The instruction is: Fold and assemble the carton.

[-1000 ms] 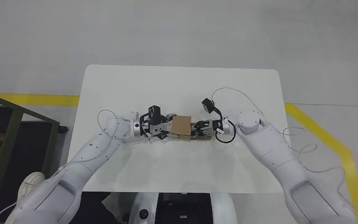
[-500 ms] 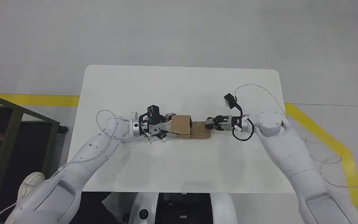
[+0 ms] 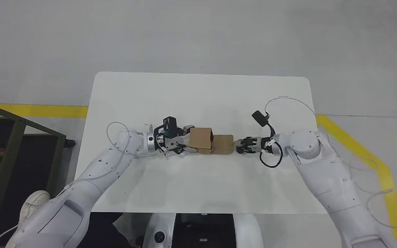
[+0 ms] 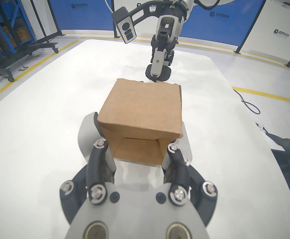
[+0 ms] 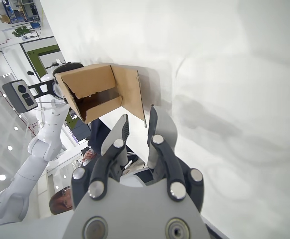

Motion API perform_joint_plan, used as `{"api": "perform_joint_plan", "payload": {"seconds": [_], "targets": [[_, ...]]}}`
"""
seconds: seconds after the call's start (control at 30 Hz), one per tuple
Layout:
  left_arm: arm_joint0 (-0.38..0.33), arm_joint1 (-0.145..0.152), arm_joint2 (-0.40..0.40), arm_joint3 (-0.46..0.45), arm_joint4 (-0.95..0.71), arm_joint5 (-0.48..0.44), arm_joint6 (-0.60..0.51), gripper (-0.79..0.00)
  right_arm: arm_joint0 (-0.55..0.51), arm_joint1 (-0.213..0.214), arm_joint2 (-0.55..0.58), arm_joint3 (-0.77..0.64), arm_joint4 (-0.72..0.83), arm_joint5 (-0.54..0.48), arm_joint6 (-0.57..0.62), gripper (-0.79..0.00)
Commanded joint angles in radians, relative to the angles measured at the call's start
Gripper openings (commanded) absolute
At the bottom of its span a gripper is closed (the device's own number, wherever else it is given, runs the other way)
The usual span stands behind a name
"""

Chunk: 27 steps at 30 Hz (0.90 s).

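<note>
Logo lettering in white stands on the blue wall panels (image 4: 217,15) behind the surface (image 4: 45,113). The same kind of mark stands in dark print on a white panel (image 4: 279,32) and another pale panel (image 4: 78,5).

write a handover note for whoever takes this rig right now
Grippers: the left gripper is shut on the carton, holding it on its side above the table. The right gripper is open, holding nothing, at the edge of the big flap.
Done: carton opened into a box shape; side flaps at that end look folded inward.
Left: the big flap sticks out above the table and likely needs folding shut. The end at the left gripper is open too.
</note>
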Motion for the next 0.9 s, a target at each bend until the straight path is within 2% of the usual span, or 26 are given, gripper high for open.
{"api": "perform_joint_plan", "payload": {"seconds": [0.0,0.23,0.5,0.87], "targets": [[0.001,0.000,0.000,0.000,0.001,0.000,0.001,-0.397,0.003,-0.002,-0.003,0.019,0.009,-0.023,-0.014,-0.730],[0.002,0.001,-0.002,-0.003,0.002,0.003,0.001,-0.397,0.020,-0.009,-0.025,0.078,0.036,-0.085,-0.012,-0.542],[0.003,0.001,-0.003,-0.008,0.003,0.001,-0.002,-0.406,0.043,-0.020,-0.056,0.117,0.045,-0.133,-0.026,-0.545],[0.005,0.001,-0.006,-0.013,0.001,0.000,-0.006,-0.419,0.099,-0.056,-0.131,0.219,0.120,-0.209,-0.031,-0.551]]}}
